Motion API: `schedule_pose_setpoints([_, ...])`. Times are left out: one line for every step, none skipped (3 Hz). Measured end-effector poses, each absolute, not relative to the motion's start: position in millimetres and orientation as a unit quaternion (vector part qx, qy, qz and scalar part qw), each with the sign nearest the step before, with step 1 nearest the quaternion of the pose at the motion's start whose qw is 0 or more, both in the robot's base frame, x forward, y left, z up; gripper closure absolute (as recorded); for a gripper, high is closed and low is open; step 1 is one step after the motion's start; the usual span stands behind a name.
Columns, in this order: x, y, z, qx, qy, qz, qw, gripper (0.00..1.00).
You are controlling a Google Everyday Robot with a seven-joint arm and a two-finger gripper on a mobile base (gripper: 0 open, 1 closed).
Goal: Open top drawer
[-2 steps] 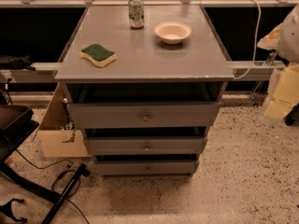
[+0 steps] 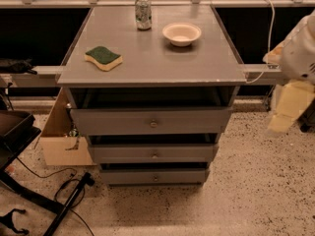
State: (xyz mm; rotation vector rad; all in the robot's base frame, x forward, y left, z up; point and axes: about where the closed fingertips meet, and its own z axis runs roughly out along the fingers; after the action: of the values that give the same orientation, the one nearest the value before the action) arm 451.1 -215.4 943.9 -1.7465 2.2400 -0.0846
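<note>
Far left, on the speckled floor: an open brown cardboard box [image 2: 59,146] tucked against the cabinet's side, black cables in front of it.

On the flat grey cabinet top [image 2: 157,65], left to right: a green-and-yellow wavy sponge [image 2: 103,58] near the left edge, a silver drink can [image 2: 143,13] upright at the back, and a shallow cream bowl [image 2: 181,34] just right of the can.

Below the top: the top drawer [image 2: 123,123], grey wood, the widest of three, with a small round metal knob [image 2: 153,124] at centre. Its front sits forward of the cabinet's front edge, and a dark strip of the drawer's inside shows between them. It looks partly drawn out. The two narrower grey drawers [image 2: 123,154] beneath sit further back.

Right edge: the gripper [image 2: 289,107], a pale yellow blocky shape hanging from the white arm, well apart from the knob and off to the side of the cabinet, touching nothing. It is set fully open.

Change since a moment ago: almost none. Drawer front, knob and tabletop things hold the same places; the arm is still at the right but moving, a little lower than before. Judgement: either the pull is already done and the arm has backed away, or the reach for the knob has not begun.
</note>
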Motion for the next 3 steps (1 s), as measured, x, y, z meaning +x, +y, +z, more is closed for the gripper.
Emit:
schedule_pose_setpoints([476.0,-210.1,876.7,-0.625,0.77,-0.024,0.124,0.0])
schedule_pose_setpoints([498.4,-203.6,812.7,-0.641,0.76,-0.014,0.108,0.0])
schedule_pose_setpoints([520.9,-198.6,766.5,-0.655,0.749,-0.014,0.098,0.0])
